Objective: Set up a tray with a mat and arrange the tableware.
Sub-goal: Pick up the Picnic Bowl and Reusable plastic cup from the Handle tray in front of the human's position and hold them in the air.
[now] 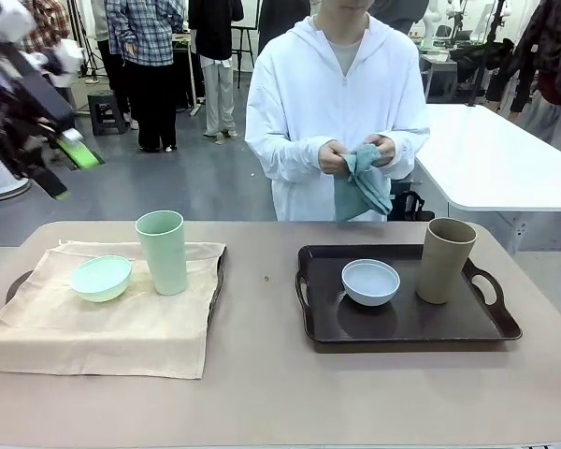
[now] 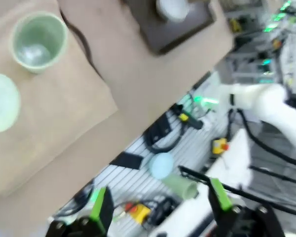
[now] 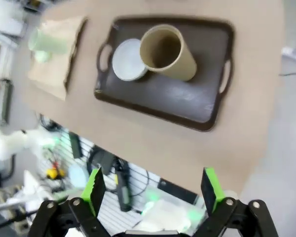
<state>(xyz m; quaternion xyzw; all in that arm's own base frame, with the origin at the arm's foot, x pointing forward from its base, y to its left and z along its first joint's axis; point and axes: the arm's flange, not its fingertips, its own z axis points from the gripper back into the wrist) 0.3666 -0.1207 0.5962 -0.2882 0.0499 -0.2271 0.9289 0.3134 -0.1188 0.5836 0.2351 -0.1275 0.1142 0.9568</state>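
Observation:
On the left, a beige mat [image 1: 112, 323] covers a dark tray [image 1: 219, 281] and carries a mint green bowl [image 1: 101, 278] and a pale green cup [image 1: 162, 252]. A second dark tray [image 1: 449, 323], on the right, is bare of any mat and holds a pale bluish-white bowl [image 1: 371, 282] and a tan cup [image 1: 445, 259]. My left gripper [image 1: 70, 171] hangs open, high above the table's left end, empty [image 2: 158, 202]. From well above the table's near edge, my open right gripper [image 3: 152, 187] looks down on the right tray [image 3: 187, 106], bowl [image 3: 127, 60] and tan cup [image 3: 165, 52].
Across the table a person in a white hoodie holds a teal cloth [image 1: 363, 184] in both hands at waist height. A white table [image 1: 505, 159] stands behind on the right. Bare tabletop [image 1: 262, 374] lies between the trays and along the near edge.

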